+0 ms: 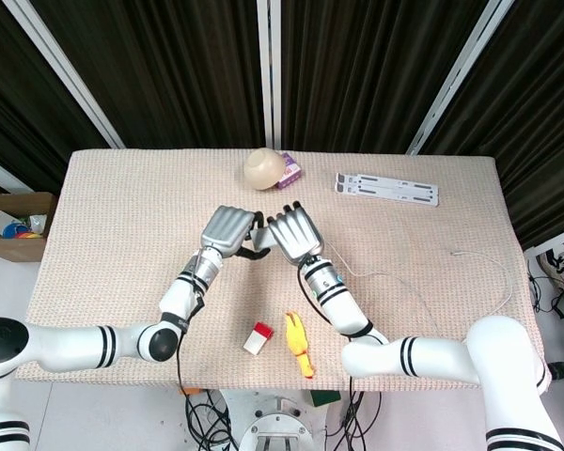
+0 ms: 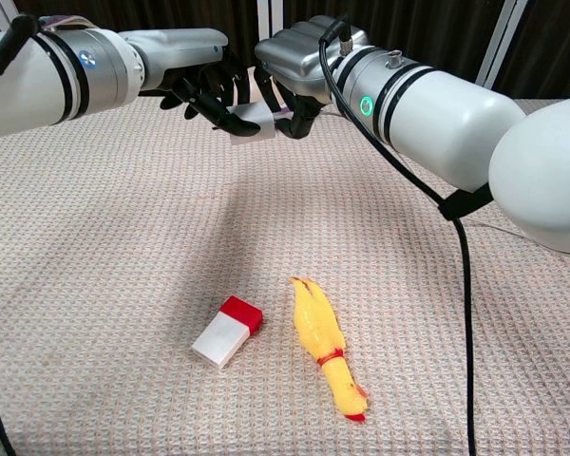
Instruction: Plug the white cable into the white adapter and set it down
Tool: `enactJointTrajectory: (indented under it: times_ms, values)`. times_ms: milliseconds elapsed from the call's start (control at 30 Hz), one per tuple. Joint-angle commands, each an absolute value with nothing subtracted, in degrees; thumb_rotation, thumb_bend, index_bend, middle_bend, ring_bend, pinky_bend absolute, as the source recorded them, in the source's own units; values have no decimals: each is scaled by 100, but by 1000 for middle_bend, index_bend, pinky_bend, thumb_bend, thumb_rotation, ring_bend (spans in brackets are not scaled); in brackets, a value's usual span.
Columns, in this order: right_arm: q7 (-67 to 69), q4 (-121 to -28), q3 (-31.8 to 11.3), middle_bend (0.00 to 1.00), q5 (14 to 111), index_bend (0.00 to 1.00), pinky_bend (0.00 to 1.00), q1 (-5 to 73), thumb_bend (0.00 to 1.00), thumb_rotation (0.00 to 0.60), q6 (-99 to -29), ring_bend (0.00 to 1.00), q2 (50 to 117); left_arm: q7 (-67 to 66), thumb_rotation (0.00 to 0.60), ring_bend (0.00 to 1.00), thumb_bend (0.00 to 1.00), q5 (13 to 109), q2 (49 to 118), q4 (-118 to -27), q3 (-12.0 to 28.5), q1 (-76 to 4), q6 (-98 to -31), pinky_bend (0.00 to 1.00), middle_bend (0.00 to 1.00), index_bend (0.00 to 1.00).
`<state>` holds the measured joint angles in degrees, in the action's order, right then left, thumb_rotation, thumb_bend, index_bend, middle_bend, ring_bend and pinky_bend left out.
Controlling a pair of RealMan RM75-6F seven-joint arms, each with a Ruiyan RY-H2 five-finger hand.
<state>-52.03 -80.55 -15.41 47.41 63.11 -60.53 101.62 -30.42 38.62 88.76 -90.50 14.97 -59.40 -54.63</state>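
The white adapter (image 2: 255,121) hangs above the middle of the table, pinched in the fingers of my left hand (image 2: 201,87). My right hand (image 2: 294,66) presses against the adapter's right end with its fingers curled in. The plug itself is hidden inside them. In the head view my left hand (image 1: 227,230) and right hand (image 1: 291,232) meet knuckle to knuckle and cover nearly all of the adapter. The thin white cable (image 1: 479,256) trails from under the right hand across the cloth to the right edge.
A red-and-white block (image 2: 228,330) and a yellow rubber chicken (image 2: 325,347) lie near the front edge. A beige ball (image 1: 264,168), a purple box (image 1: 289,172) and a white folding stand (image 1: 387,189) sit at the back. A cardboard box (image 1: 9,225) stands off the table's left side.
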Motion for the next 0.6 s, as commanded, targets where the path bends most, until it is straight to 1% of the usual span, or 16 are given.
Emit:
enactJointTrajectory:
  times_ms: [33, 133, 200, 300, 433, 467, 600]
  values:
    - [-5176, -8044, -1546, 571, 4751, 691, 411, 6316, 761, 600, -6058, 380, 10178, -3041, 410, 701, 294, 3846, 8887, -9040, 1485, -5956, -5470, 816, 545, 578]
    - [-5134, -8041, -1564, 567, 4756, 688, 411, 6320, 742, 600, -6064, 380, 10190, -3026, 406, 702, 295, 3831, 8902, -9030, 1480, -5967, -5472, 817, 545, 578]
    - [-5146, -8034, -1554, 567, 4750, 685, 411, 6326, 702, 600, -6063, 379, 10196, -3024, 404, 702, 294, 3832, 8910, -9025, 1473, -5976, -5481, 817, 545, 578]
    - [-5146, -8029, -1547, 567, 4740, 676, 411, 6325, 632, 600, -6081, 380, 10219, -2977, 399, 702, 294, 3818, 8910, -9036, 1478, -5976, -5469, 816, 545, 577]
    - [-5127, -8033, -1539, 566, 4737, 664, 411, 6316, 504, 600, -6093, 380, 10230, -2945, 400, 701, 295, 3833, 8911, -9033, 1455, -5965, -5485, 817, 546, 577]
    - [-5132, -8038, -1538, 565, 4732, 659, 411, 6314, 489, 600, -6099, 380, 10227, -2935, 400, 701, 295, 3835, 8907, -9034, 1452, -5962, -5484, 817, 545, 577]
    - [-5150, -8082, -1526, 531, 4723, 605, 411, 6291, 392, 600, -6135, 376, 10190, -2909, 397, 701, 294, 3890, 8887, -9028, 1408, -5931, -5507, 817, 545, 578]
